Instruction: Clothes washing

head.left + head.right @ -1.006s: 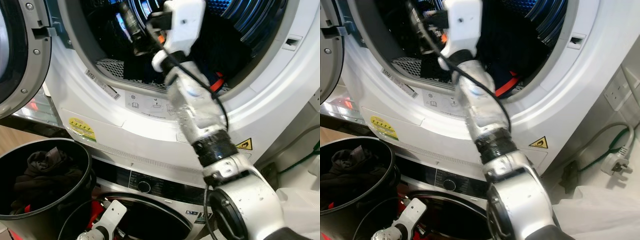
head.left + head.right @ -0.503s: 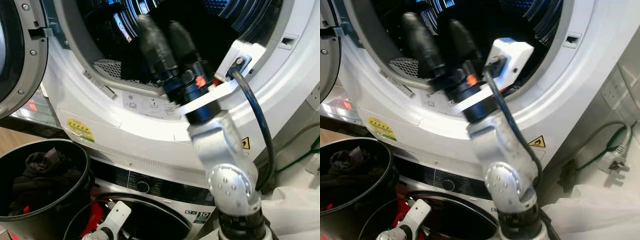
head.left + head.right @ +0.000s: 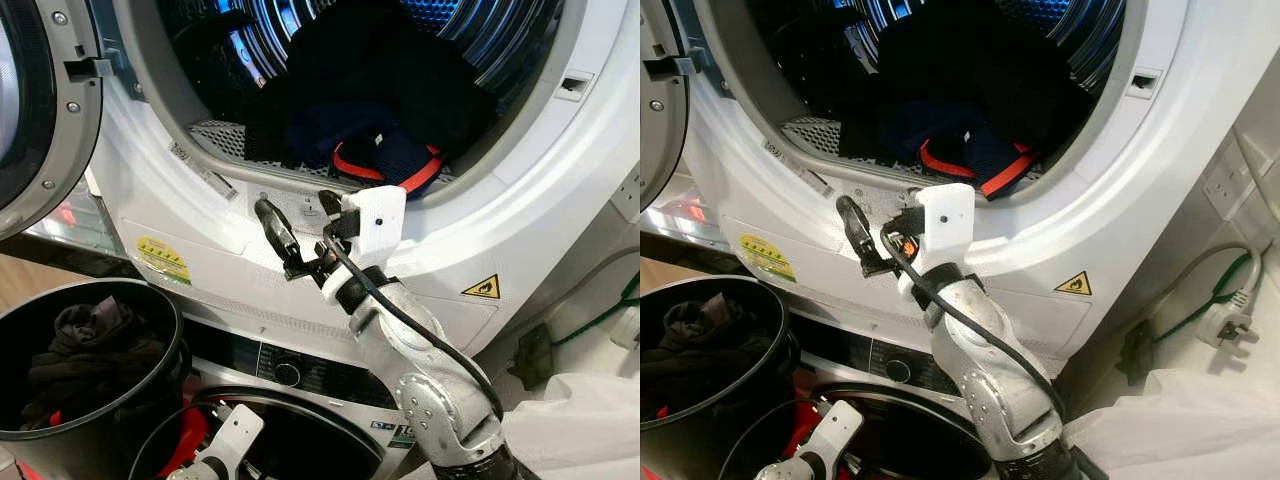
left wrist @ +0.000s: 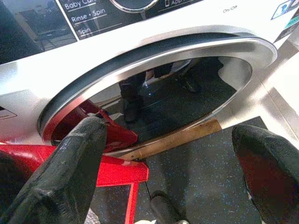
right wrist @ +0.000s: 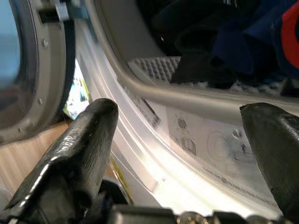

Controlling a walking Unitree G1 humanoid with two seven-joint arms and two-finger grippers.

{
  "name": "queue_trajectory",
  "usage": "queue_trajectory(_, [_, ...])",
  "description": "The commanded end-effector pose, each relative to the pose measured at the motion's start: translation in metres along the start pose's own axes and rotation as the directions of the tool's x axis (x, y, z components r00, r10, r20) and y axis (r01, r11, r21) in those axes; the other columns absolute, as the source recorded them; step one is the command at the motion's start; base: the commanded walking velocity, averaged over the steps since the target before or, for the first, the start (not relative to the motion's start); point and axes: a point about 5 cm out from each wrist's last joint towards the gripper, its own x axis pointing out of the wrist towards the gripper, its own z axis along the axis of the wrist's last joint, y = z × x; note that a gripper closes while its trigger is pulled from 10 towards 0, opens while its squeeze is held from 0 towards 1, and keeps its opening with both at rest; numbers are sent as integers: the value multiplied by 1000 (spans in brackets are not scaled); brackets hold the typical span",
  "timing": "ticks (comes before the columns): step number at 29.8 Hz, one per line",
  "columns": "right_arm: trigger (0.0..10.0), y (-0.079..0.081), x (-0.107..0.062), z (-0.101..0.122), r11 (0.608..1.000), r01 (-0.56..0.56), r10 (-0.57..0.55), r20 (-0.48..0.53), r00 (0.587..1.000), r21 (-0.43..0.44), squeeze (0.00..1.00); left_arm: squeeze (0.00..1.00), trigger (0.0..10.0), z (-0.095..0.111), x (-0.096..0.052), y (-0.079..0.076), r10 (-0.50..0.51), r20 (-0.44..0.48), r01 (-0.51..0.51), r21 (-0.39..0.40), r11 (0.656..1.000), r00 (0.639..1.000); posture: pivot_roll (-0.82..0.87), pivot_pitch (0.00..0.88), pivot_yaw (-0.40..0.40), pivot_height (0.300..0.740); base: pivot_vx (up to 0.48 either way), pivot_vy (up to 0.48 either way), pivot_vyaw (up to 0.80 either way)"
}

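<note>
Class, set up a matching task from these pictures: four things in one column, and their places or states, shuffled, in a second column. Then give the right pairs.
Things:
1. dark clothes
2. black bin
3. right gripper
4. warning sticker

Places or states:
A. open, in front of the drum's rim
B. on the white front panel, below the opening
C. inside the upper drum
D. on the robot's left, holding dark laundry

Pairs: 1-C, 2-D, 3-A, 4-B
</note>
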Motion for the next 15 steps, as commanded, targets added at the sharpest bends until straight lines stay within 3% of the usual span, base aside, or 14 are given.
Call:
queue_trajectory(1, [10000, 0, 3, 8, 1000, 7, -7, 40, 999, -1, 0, 0, 10000, 0, 0, 1, 1, -2, -1, 3, 1000, 1000, 60, 0, -72, 740, 0, 0, 0])
queue_trajectory(8, [10000, 8, 9, 16, 999, -19, 16, 97, 995, 30, 0, 0, 10000, 0, 0, 2, 3, -1, -3, 4, 1000, 1000, 58, 0, -71, 740, 0, 0, 0])
queue_trajectory(15, [10000, 12, 21, 21, 999, -25, 28, 120, 992, -29, 0, 0, 10000, 2, 1, 1, 2, 3, -2, 4, 1000, 1000, 57, 0, -71, 740, 0, 0, 0])
